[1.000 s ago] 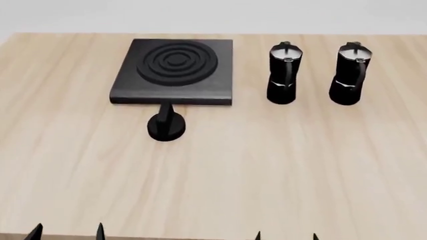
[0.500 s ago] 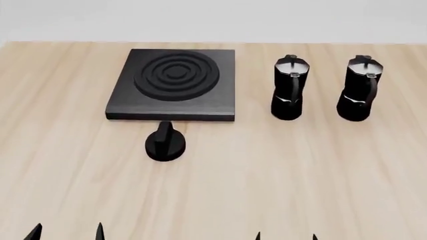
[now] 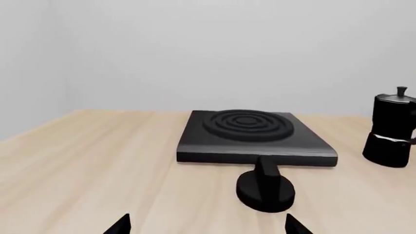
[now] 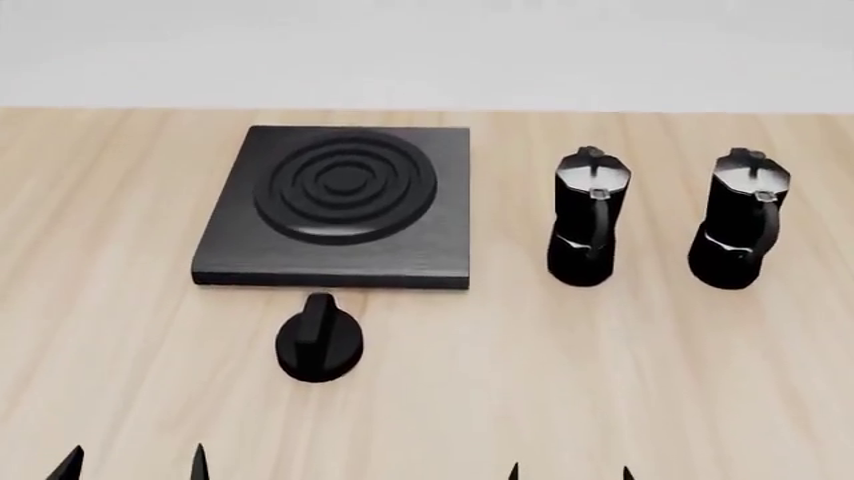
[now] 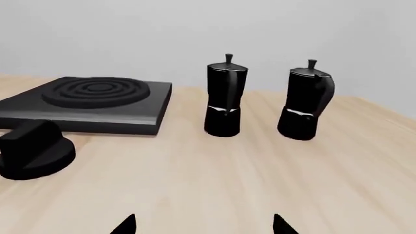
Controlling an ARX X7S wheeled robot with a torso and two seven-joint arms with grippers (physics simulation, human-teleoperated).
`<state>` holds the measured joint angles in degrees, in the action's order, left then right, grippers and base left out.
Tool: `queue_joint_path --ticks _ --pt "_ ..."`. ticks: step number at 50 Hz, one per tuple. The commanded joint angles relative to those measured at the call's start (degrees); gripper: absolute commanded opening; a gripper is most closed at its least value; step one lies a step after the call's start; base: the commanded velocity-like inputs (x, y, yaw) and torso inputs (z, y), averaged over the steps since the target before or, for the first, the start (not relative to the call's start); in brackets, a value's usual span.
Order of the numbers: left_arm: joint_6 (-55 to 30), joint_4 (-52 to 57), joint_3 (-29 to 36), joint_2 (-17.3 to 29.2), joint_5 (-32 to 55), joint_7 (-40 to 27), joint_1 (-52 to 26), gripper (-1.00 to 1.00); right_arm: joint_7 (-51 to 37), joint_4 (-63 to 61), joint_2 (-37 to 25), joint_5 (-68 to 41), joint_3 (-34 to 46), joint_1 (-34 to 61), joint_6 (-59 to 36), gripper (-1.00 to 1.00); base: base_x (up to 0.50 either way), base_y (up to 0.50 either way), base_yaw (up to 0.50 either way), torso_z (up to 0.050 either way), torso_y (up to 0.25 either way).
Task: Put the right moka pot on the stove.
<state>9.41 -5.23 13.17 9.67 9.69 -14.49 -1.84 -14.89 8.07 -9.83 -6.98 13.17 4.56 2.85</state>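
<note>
Two pairs of dark fingertips poke up at the near edge of the table, and neither has anything between them: the right gripper [image 5: 203, 223] has its tips spread wide over bare wood, and the left gripper [image 3: 206, 225] is parted the same way, both well short of everything set out. From the right one, the nearer things are the two pots standing upright side by side, apart from each other. The right moka pot [image 4: 738, 233] is the outer of the pair, its handle turned toward the near edge, which looks handy for a grasp from this side. The left moka pot [image 4: 587, 231] stands between it and the stove [image 4: 336, 206], so I'd expect the carry to go up and over or around that twin. The stove lies flat on the table [image 4: 534, 390], burner rings bare, with room for a pot. A round knob [image 4: 318, 342] sits just before its front edge, out of the likely path.
</note>
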Motion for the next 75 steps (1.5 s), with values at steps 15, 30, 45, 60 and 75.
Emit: queue_joint_path --ticks 15,30,45,60,75 --pt "-0.1 0.1 0.6 0.6 0.9 -0.7 -0.3 1.00 -0.7 0.1 -0.5 -0.6 0.7 0.1 0.3 1.00 0.26 0.00 0.00 0.000 0.001" --pt "0.2 -0.2 1.1 0.9 1.2 -1.1 -0.4 1.00 -1.1 0.4 -0.7 -0.7 1.3 0.3 0.6 1.00 0.26 0.00 0.00 0.000 0.000" --pt "0.3 -0.2 1.5 1.2 1.3 -1.6 -0.4 1.00 -1.4 0.7 -1.0 -1.2 1.6 0.5 0.7 1.00 0.25 0.00 0.00 0.000 0.000" --pt "0.5 0.1 1.8 1.6 1.5 -2.1 -0.3 1.00 -1.6 1.2 -1.3 -1.4 2.0 0.7 0.9 1.00 0.25 0.00 0.00 0.000 0.000" --pt "-0.9 1.3 2.4 2.3 2.1 -2.3 -0.3 1.00 -2.2 -0.5 -1.8 -1.8 2.3 0.6 -0.2 1.00 0.23 0.00 0.00 0.000 0.000"
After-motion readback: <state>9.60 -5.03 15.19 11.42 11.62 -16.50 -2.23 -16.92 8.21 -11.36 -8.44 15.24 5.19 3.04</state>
